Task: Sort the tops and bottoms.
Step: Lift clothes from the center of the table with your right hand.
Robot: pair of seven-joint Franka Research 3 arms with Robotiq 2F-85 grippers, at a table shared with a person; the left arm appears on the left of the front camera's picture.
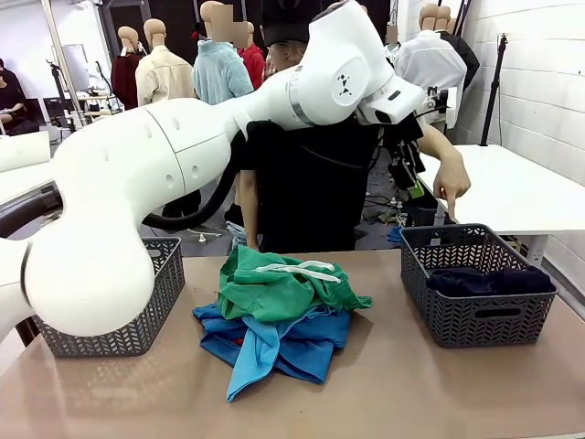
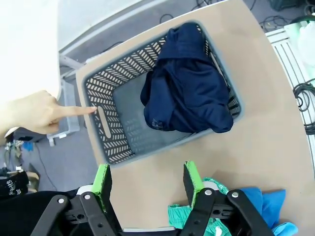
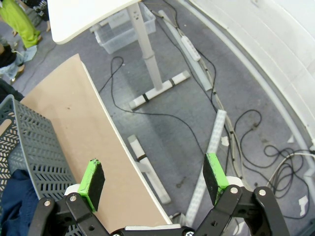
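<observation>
Green-padded left gripper (image 2: 146,173) hangs parted, empty, high beside the basket (image 2: 106,147) holding the navy bottoms (image 2: 189,81); right gripper (image 3: 152,166) gapes empty too. Mid-table, green bottoms (image 1: 283,285) lie atop the tops (image 1: 311,352) — light, limp cloth, likely best pinched at a raised fold.

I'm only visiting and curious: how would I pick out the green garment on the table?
On the brown table, a heap of clothes lies in the middle, between the left grey basket and the right grey basket. The green garment tops that heap, over the blue shirts. It alone is bright green, with a white drawstring.
</observation>
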